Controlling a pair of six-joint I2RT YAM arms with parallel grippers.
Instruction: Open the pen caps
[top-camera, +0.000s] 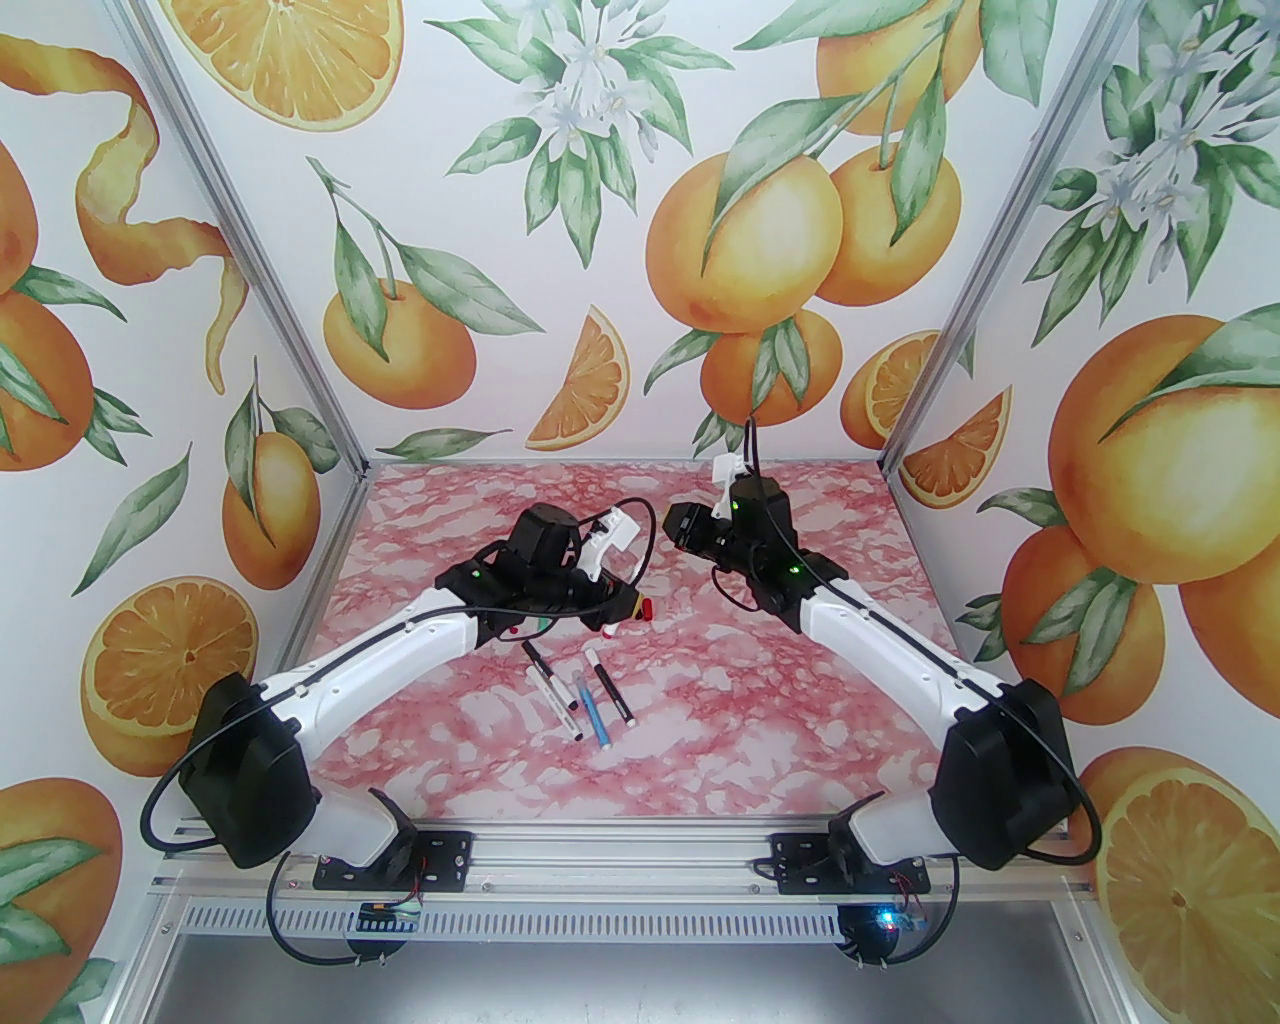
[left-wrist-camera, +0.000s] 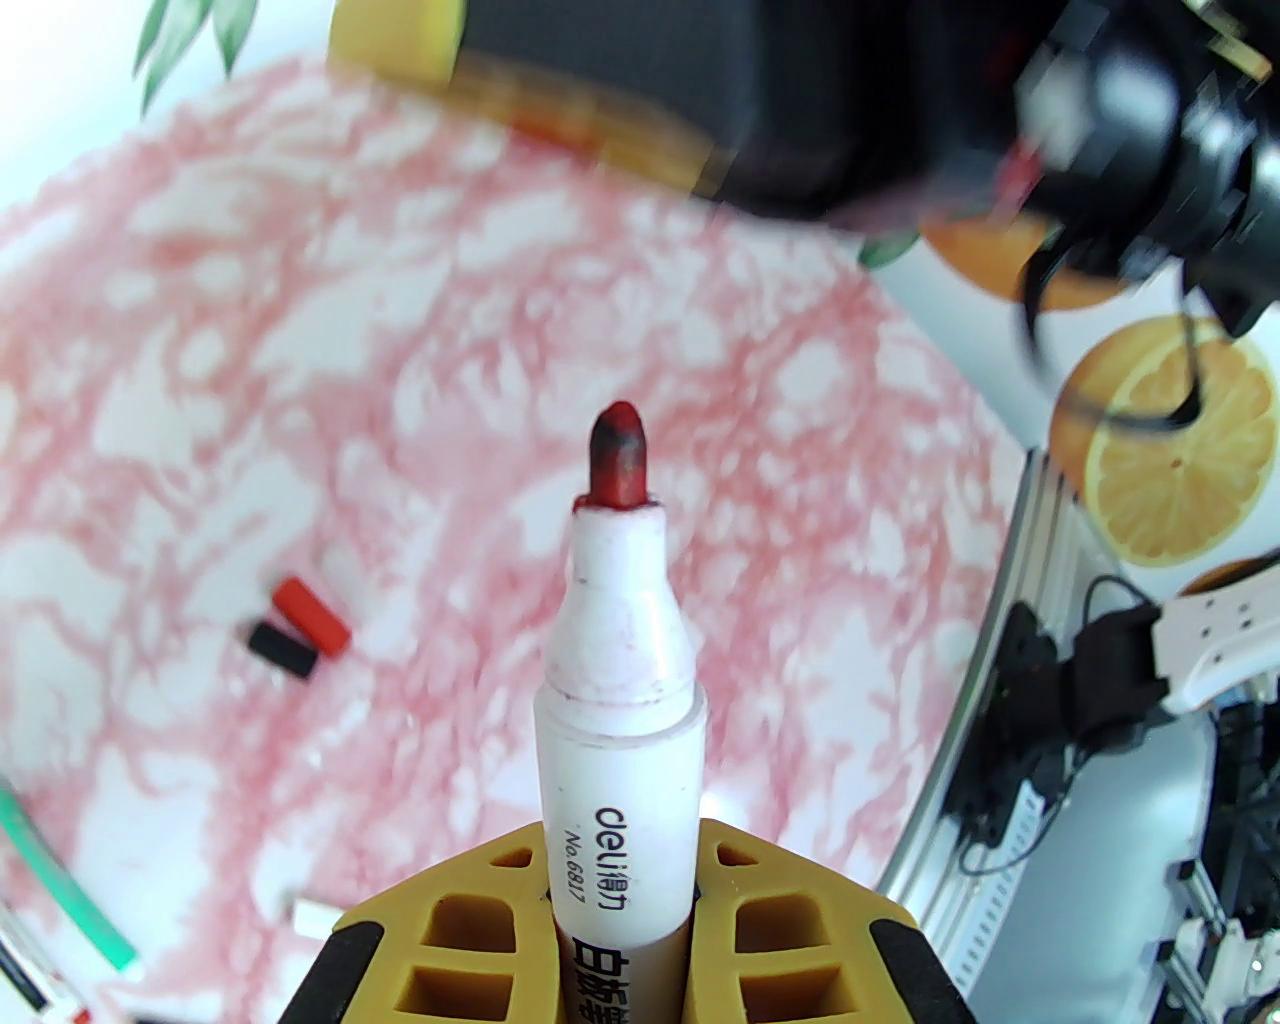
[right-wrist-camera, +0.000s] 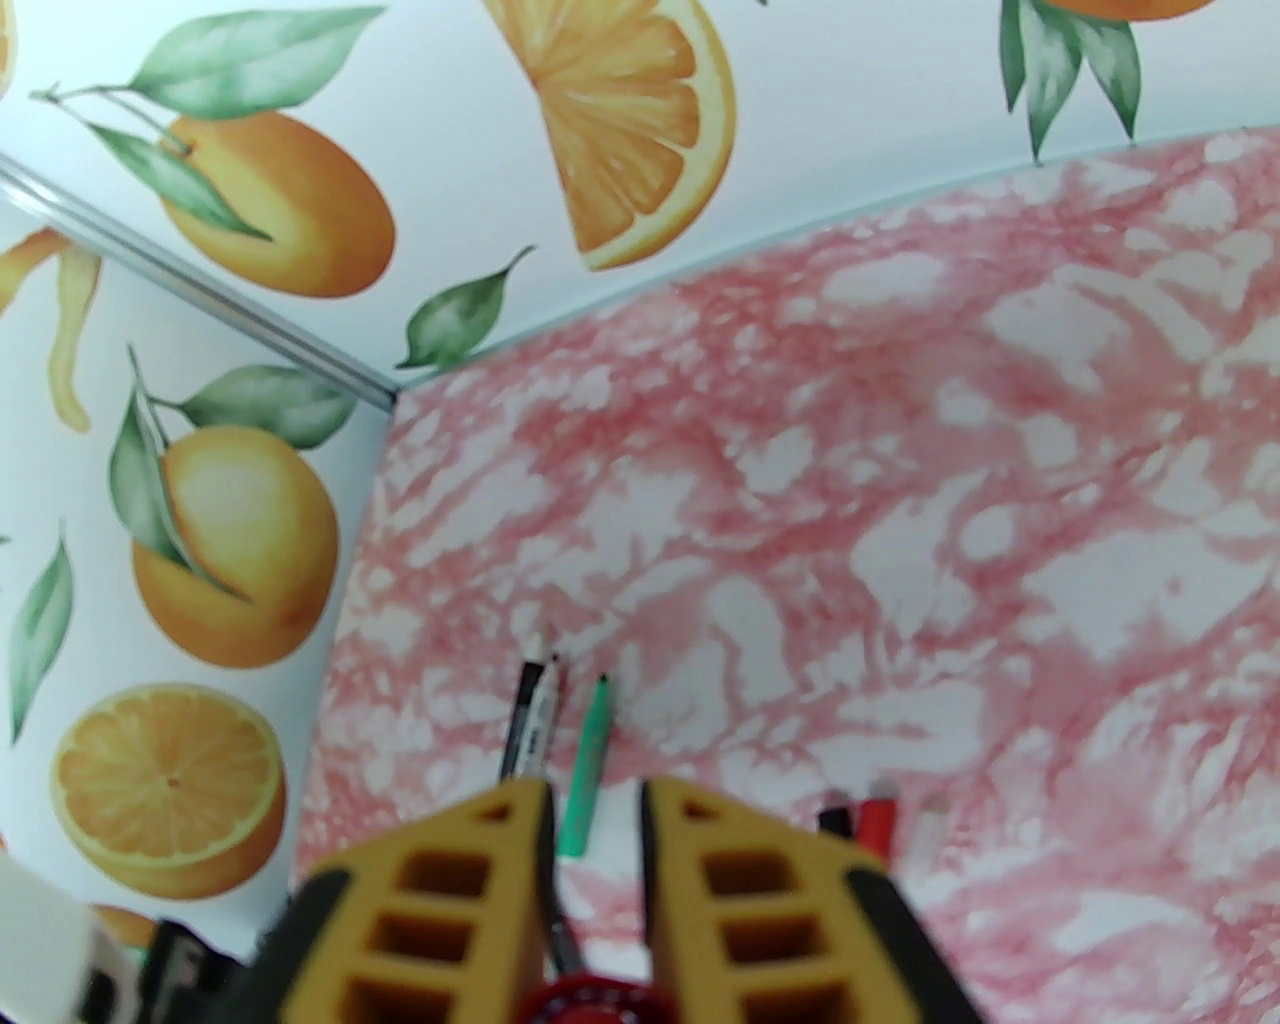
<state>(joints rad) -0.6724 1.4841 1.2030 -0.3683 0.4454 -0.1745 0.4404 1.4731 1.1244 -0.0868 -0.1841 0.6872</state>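
The left gripper (left-wrist-camera: 622, 850) clamps a red-tipped pen (left-wrist-camera: 620, 640), already uncapped, above the table (left-wrist-camera: 200, 300); the right gripper (right-wrist-camera: 595, 800) looks closed on its red cap (right-wrist-camera: 590, 1000), so next both want setting down before another lying pen (top-camera: 548, 682) is taken

Top external: high and behind, looking down on the marbled table (top-camera: 800, 700). Wrist views: close, oblique, same tabletop shared.

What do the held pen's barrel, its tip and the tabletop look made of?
Pen barrel: smooth white plastic, slightly glossy, with printed black lettering. Tip: likely felt, matte, red stained dark. Tabletop: pink-and-white marbled pattern, flat; probably a printed sheet or laminate, not stone, but unsure.
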